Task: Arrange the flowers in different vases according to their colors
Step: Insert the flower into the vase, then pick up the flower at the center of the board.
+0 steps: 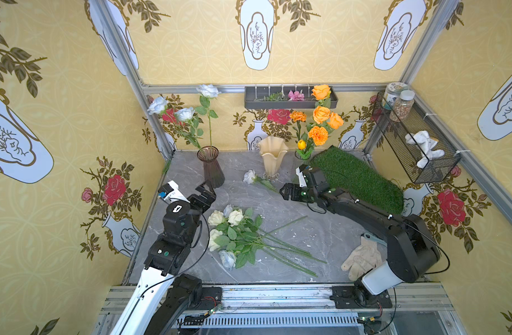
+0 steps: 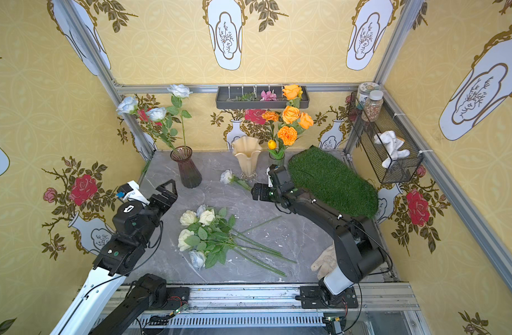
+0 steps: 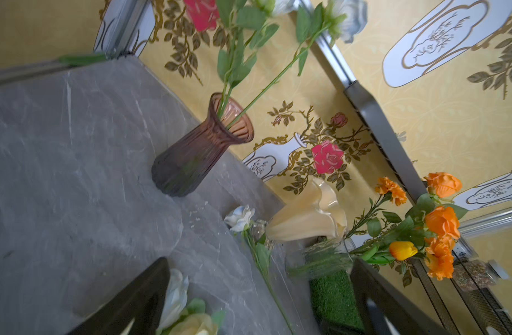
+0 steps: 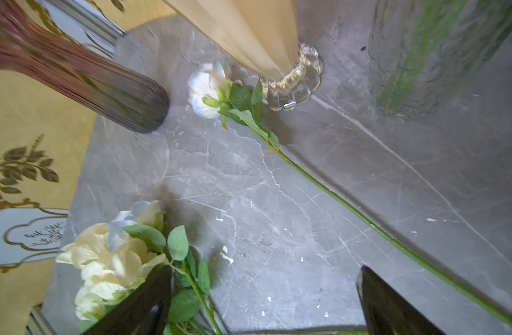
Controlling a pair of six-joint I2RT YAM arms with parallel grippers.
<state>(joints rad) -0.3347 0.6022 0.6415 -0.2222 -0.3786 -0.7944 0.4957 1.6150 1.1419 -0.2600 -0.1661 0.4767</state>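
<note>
The left gripper (image 1: 205, 189) hangs near the purple-brown vase (image 1: 210, 168) and does not touch it. The left wrist view shows its fingers (image 3: 144, 293) best. They are wide apart with nothing between them. Three pale blue roses (image 1: 185, 113) stand in this vase.

In front of it, a bunch of loose flowers (image 1: 234, 232) lies on the gray table (image 1: 278, 223). Some are cream and some are pale blue, and their stems point right.

Next comes the cream vase (image 1: 273, 158). One white rose (image 1: 250, 176) lies just beside its foot. Both wrist views show its long stem running on past the fingers. In both top views the arm hides that part.

The clear vase (image 4: 394, 58) holds the orange flowers (image 1: 321, 121). The right wrist view shows only the glass and the green stems. The top views show the blooms.

The right gripper (image 1: 284, 192) is low over the table by the stem. Its fingers (image 4: 394, 307) are spread and hold nothing.

On the right are a green grass mat (image 1: 356, 179) and a glove (image 1: 362, 258).
</note>
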